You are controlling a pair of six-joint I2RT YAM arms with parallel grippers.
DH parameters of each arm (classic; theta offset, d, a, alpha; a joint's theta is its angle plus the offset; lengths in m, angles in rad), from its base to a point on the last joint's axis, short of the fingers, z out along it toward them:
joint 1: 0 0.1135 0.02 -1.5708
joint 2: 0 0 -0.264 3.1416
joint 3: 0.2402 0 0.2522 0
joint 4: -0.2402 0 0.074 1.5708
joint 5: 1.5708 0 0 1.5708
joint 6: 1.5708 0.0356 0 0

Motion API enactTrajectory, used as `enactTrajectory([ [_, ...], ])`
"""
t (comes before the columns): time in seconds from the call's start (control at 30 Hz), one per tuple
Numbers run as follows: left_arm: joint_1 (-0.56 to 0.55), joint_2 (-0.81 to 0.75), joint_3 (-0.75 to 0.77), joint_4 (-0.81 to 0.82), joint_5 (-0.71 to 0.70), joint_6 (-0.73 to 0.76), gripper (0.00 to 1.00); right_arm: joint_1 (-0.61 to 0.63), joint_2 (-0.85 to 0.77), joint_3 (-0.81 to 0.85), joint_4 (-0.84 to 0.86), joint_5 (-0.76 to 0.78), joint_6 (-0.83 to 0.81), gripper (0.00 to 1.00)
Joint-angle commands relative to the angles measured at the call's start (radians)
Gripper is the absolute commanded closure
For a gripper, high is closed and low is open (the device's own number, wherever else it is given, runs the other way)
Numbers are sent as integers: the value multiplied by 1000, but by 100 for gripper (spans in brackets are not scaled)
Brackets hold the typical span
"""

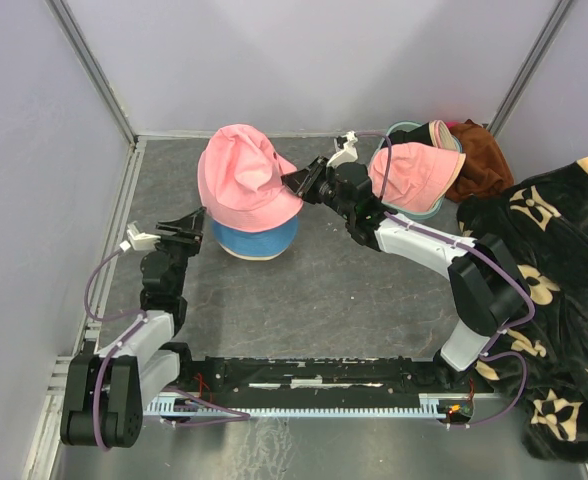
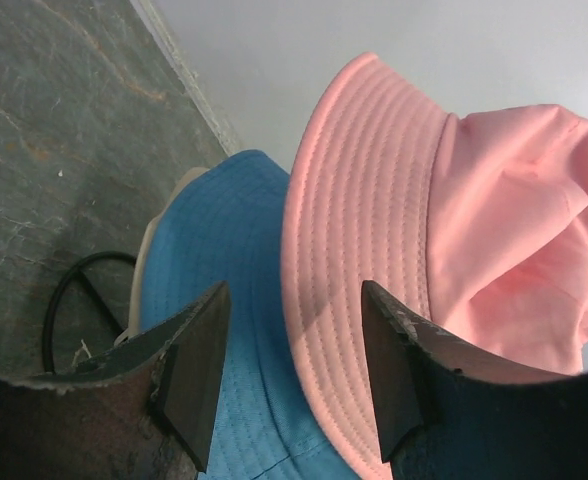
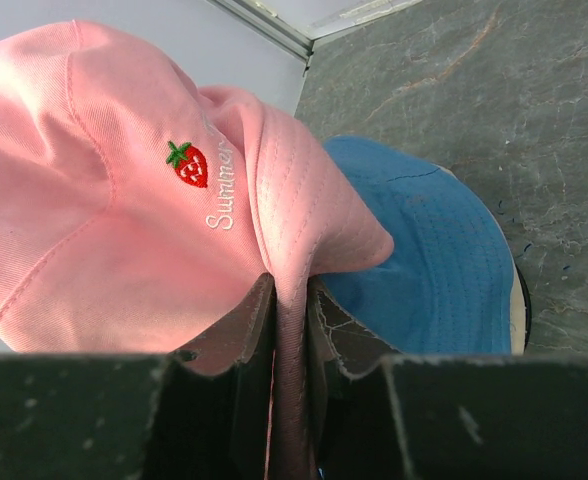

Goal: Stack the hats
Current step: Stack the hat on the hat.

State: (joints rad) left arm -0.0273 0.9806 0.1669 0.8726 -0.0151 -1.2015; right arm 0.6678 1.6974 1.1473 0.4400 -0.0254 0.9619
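Observation:
A pink hat (image 1: 239, 170) with a strawberry and "Summer" stitched on it sits on top of a blue hat (image 1: 259, 240) at mid table. My right gripper (image 1: 299, 183) is shut on the pink hat's (image 3: 94, 180) brim at its right side, the fabric pinched between the fingers (image 3: 244, 330). My left gripper (image 1: 192, 222) stands open at the stack's left, and the pink brim (image 2: 344, 230) and blue hat (image 2: 224, 270) show between its fingers (image 2: 199, 370), untouched. A second pink hat (image 1: 419, 168) lies over the teal basket (image 1: 406, 126), and a beige hat (image 1: 442, 132) lies behind it.
A rust-brown cloth (image 1: 482, 160) lies at the back right corner. A black blanket with beige flowers (image 1: 559, 300) covers the right side. Grey walls close in the left, back and right. A cream rim (image 2: 146, 262) and a black cable (image 2: 62, 300) show under the blue hat.

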Motion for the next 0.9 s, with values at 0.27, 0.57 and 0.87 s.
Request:
enactTrajectory([
  [0.27, 5, 176, -7, 325, 40, -38, 33, 22, 14, 2, 32, 8, 4, 75],
  [0.57, 1, 327, -9, 571, 32, -111, 45, 36, 22, -7, 37, 21, 12, 74],
  [0.87, 1, 360, -25, 661, 31, -119, 73, 42, 16, -49, 54, 59, 18, 73],
])
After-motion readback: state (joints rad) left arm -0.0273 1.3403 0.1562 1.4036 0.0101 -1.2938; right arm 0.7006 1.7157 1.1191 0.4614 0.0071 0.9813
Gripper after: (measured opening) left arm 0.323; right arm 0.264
